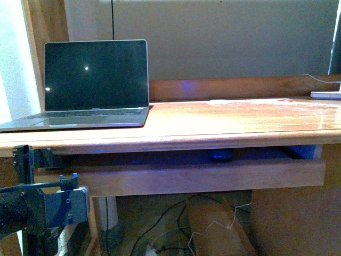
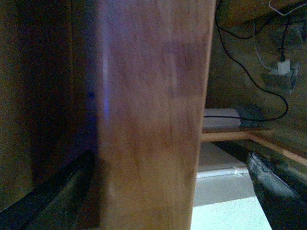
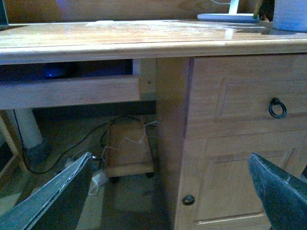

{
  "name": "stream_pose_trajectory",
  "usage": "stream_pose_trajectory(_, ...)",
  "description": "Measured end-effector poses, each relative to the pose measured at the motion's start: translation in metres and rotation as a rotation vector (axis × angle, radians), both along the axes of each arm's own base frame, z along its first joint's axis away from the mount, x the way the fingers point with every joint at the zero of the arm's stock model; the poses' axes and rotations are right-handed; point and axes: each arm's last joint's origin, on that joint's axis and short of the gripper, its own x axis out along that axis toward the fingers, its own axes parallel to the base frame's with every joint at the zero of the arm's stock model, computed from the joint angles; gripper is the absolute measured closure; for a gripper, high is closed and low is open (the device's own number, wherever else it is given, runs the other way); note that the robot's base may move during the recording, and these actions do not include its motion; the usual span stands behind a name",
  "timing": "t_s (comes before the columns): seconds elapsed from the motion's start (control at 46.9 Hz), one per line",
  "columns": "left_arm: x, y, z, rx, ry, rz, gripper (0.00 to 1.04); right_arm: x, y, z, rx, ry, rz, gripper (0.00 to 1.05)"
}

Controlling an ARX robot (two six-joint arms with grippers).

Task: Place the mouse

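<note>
Left gripper (image 2: 170,154): spread, wood panel (image 2: 153,115) between.
Right gripper (image 3: 170,158): spread, empty.
Mouse (image 1: 221,156): deep in tray (image 1: 202,178) under desktop (image 1: 240,120).
Risk: a low reach may clip the tray front.

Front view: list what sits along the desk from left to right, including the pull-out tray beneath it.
laptop → mouse, in the tray under the desktop → white base at the far right edge
</note>
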Motion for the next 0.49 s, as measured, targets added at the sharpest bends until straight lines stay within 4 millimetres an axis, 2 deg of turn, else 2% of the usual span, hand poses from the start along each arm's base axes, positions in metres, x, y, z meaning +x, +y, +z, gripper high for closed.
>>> stream_pose_trajectory(0.234, 0.019, 0.002, -0.012, 0.014, -0.005, -0.014, 0.08, 0.000, 0.000, 0.000, 0.000, 0.000, 0.000, 0.07)
stream_pose_trajectory(0.362, 0.018, 0.002, -0.014, 0.014, 0.038, -0.020, 0.08, 0.000, 0.000, 0.000, 0.000, 0.000, 0.000, 0.07)
stream_pose_trajectory(0.49, 0.009, 0.000, -0.008, -0.028, 0.165, -0.022, 0.08, 0.000, 0.000, 0.000, 0.000, 0.000, 0.000, 0.07)
